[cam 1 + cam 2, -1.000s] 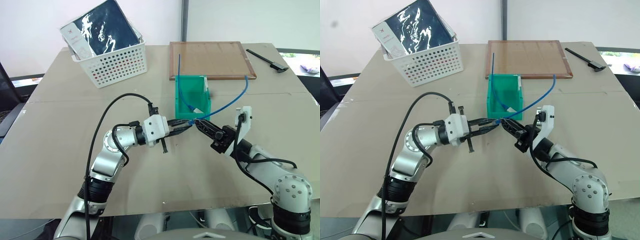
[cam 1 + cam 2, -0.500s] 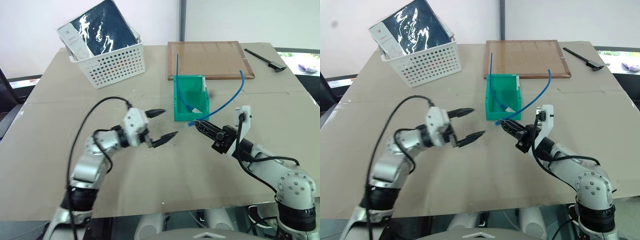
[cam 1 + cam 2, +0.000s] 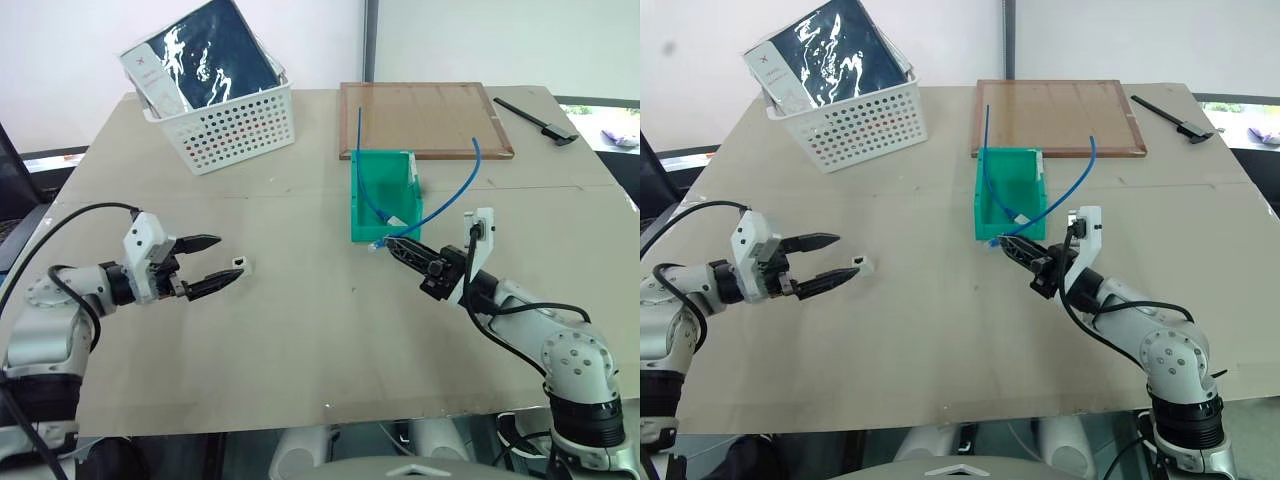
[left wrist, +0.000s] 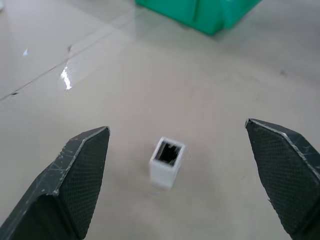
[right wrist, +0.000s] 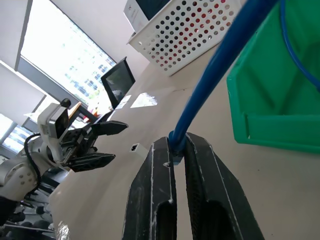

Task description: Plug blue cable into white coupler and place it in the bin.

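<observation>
Step judged: mating of plug and socket not yet done. Blue cable [image 3: 455, 200] clamped near plug end by right gripper [image 3: 392, 243], just before bin [image 3: 384, 196]; far end sticking up free to right of bin. White coupler [image 3: 867, 264] seen lying loose on table [image 3: 300, 340], just off tips of left gripper [image 3: 838, 257], fingers spread wide. Next move: coupler to be grasped with socket kept exposed. Bare tabletop between arms; table's left edge near left arm.

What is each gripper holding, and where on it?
Right gripper: thin bright blue cable, pinched near its plug end. Left gripper: nothing.
</observation>
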